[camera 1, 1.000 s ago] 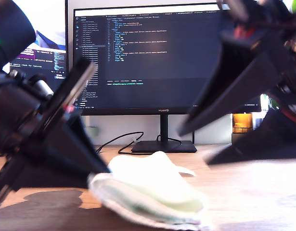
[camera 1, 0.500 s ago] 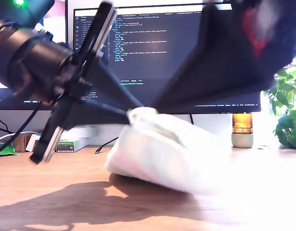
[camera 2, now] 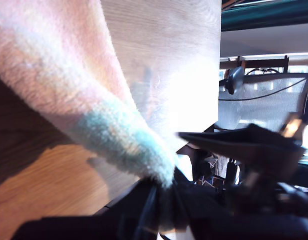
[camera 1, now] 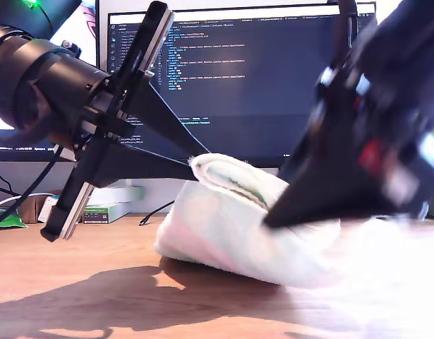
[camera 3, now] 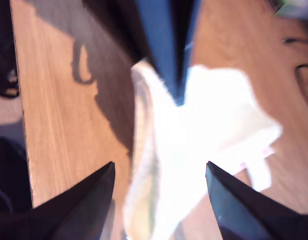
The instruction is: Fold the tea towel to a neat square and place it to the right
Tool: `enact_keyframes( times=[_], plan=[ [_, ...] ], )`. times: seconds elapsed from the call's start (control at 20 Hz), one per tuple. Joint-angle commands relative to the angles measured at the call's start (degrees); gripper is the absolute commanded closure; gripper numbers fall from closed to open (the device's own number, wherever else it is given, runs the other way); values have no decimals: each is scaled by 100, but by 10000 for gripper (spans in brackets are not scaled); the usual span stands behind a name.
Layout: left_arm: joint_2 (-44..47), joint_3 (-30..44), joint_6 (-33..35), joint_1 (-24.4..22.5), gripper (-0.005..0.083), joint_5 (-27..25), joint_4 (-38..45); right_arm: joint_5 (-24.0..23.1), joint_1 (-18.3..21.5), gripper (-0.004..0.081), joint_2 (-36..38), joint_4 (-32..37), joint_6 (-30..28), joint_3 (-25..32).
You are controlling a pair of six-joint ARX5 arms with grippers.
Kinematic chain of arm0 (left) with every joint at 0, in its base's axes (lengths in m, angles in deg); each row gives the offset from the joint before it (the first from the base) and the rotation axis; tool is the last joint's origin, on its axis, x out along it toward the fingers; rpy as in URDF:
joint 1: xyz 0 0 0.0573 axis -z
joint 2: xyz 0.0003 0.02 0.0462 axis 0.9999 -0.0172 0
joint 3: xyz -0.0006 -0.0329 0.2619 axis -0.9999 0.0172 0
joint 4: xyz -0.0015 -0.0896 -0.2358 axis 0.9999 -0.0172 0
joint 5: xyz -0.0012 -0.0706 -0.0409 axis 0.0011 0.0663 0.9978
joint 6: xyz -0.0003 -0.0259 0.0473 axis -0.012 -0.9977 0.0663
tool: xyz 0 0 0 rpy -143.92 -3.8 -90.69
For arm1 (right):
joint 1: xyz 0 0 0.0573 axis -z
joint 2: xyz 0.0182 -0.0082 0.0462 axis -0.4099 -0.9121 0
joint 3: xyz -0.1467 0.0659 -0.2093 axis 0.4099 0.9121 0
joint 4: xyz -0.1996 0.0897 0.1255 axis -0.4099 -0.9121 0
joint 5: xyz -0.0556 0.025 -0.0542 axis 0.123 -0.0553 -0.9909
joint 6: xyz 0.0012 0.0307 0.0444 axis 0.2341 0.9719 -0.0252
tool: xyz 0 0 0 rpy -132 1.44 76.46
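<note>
The tea towel is a fluffy white bundle with pale pink and mint-green bands, lying on the wooden table. Its upper fold is lifted. My first gripper comes in from the exterior view's left and is shut on that raised fold; the first wrist view shows the tea towel hanging from the pinch of my first gripper. My second gripper, blurred, points down at the bundle from the exterior view's right. In its wrist view my second gripper is open, its fingertips astride the tea towel.
A large monitor with code stands behind the towel, its base hidden. A flat green-and-white box and a cable lie at the table's back, toward the exterior view's left. An office chair stands beyond the table edge.
My first gripper has risen, pulling the towel's fold up off the table. My second arm swung down from above to the towel's side at the exterior view's right.
</note>
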Motion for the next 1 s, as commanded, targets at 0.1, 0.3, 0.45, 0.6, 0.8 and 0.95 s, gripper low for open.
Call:
enact_keyframes(
  times=[0.1,0.3,0.45,0.6,0.8,0.95],
  plan=[
    [-44,-55,-63,4,793,31,72,-415,-52,295,-721,428,0,-28],
    [-44,-55,-66,4,793,50,52,-603,-98,587,-835,448,9,-76],
    [-44,-55,-63,4,793,72,0,-599,-127,704,-837,422,13,-345],
    [-44,-55,-61,2,793,68,-26,-595,-125,783,-837,380,68,-544],
    [-44,-55,-61,-61,793,122,-11,-535,-127,783,-837,20,166,-584],
    [-44,-55,-61,-107,793,289,68,-520,-127,783,-837,-219,238,-586]
  ],
)
